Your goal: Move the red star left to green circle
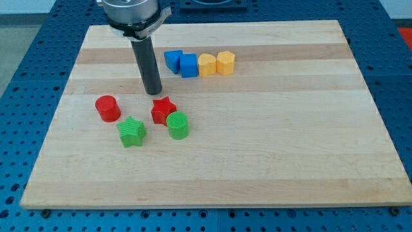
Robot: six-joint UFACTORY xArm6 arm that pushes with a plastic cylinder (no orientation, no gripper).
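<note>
Just below my tip (153,94) lies the red star (163,110).

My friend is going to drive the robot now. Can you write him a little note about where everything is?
My tip is on the board just above the red star, slightly to the view's left of it.
The red star sits touching the green circle, up and to the view's left of it.
A green star lies to the view's left of the circle.
Done: star is close to the circle.
Left: nudge the star down to lie level, left of the circle.
</note>
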